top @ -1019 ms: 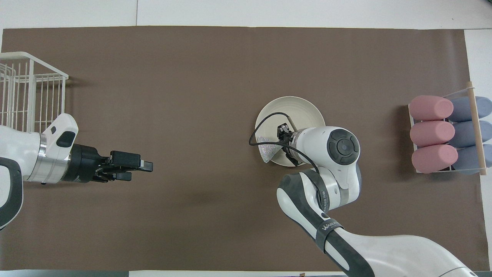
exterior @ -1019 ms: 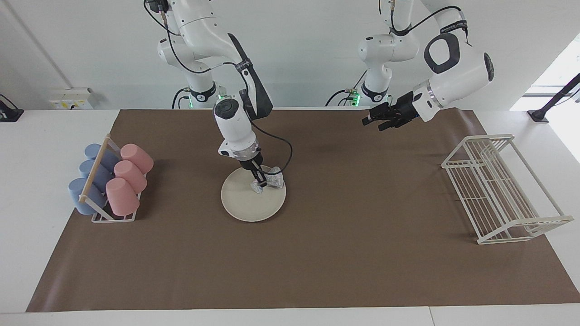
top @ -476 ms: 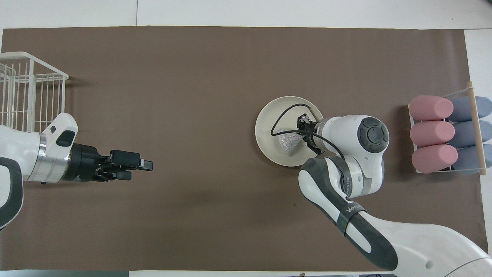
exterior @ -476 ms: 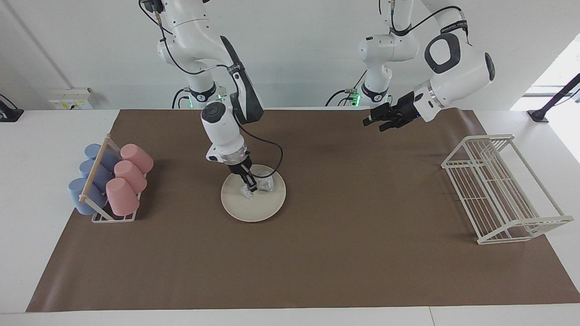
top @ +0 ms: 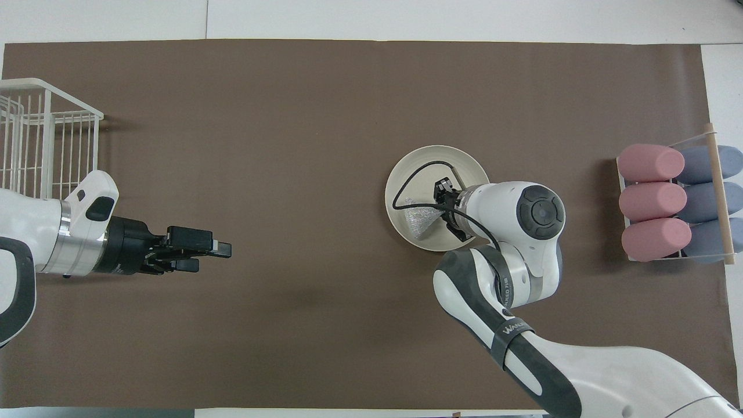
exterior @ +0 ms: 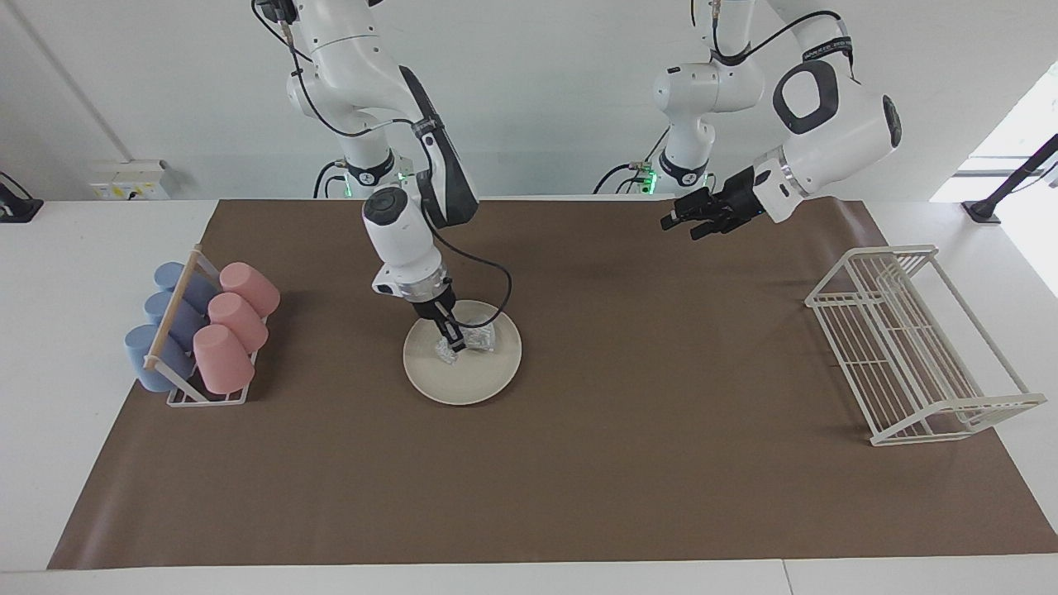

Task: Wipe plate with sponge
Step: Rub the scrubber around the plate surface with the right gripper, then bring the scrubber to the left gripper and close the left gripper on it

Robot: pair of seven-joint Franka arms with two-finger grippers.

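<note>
The right gripper (exterior: 453, 340) is down on the plate (exterior: 463, 376), its fingers clamped on the sponge (exterior: 471, 340), which rests on the plate's surface in the part nearer to the robots; from above, the sponge (top: 420, 219) spreads out from the fingertips toward the left arm's end of the plate (top: 406, 174), and the right gripper (top: 446, 209) reaches it from the right arm's end. A black cable (top: 409, 180) loops from the wrist over the plate. Taking the facing view from its left edge, a holder of cups (exterior: 198, 326), three blue and three pink, lies on its side well apart from the plate toward the right arm's end of the table; then comes the plate with the gripper on it; then bare brown mat (exterior: 661, 430); then the left gripper (exterior: 682, 221), raised over the mat, well apart from the plate, where that arm waits with its fingers wide apart and nothing between them; last, a white wire rack (exterior: 917, 347) stands far from the plate at the left arm's end. Nothing lies between the plate and either holder. In the overhead view the right arm's wrist covers the plate's edge nearer to the cups, the rack (top: 40, 139) is cut off by the picture's edge, and where the fingertips meet the sponge is hard to make out.
</note>
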